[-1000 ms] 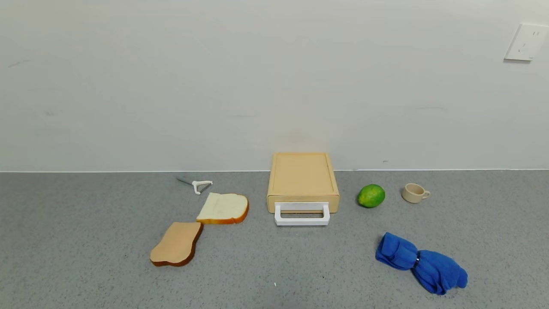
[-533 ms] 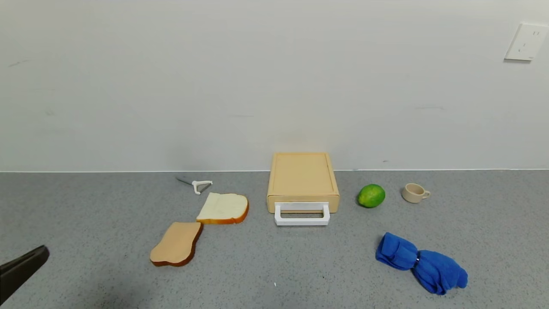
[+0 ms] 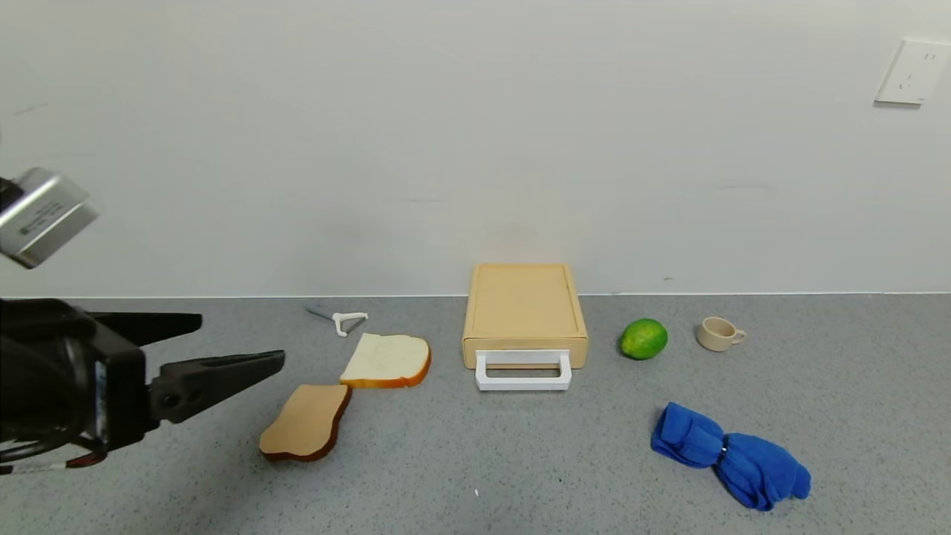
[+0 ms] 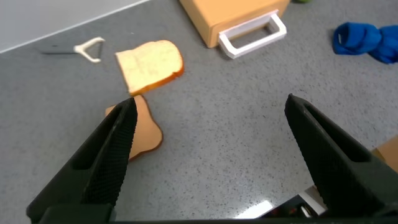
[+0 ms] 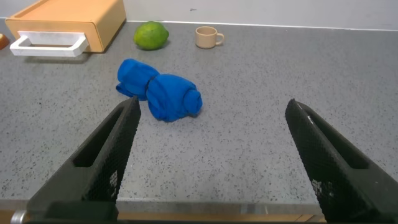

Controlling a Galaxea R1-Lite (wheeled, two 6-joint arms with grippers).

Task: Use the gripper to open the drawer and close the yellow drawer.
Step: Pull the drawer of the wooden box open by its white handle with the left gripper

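The pale yellow drawer box (image 3: 524, 305) sits at the back of the grey counter against the wall. Its drawer is pushed in, and the white loop handle (image 3: 523, 371) sticks out toward me. My left gripper (image 3: 241, 340) is open and empty, hovering at the left, well short of the handle. In the left wrist view (image 4: 211, 102) its fingers frame bare counter, with the drawer (image 4: 233, 14) and handle (image 4: 252, 34) farther off. My right gripper (image 5: 212, 104) is open and empty over the counter's near edge, out of the head view. The drawer (image 5: 68, 22) is far from it.
Two bread slices (image 3: 387, 360) (image 3: 306, 422) and a white peeler (image 3: 343, 321) lie left of the drawer. A green lime (image 3: 643, 339) and a beige cup (image 3: 718, 334) stand to its right. A blue cloth (image 3: 732, 457) lies at the front right.
My left gripper has come into the head view from the lower left, risen and moved right, jaws open. Nothing on the counter has moved.
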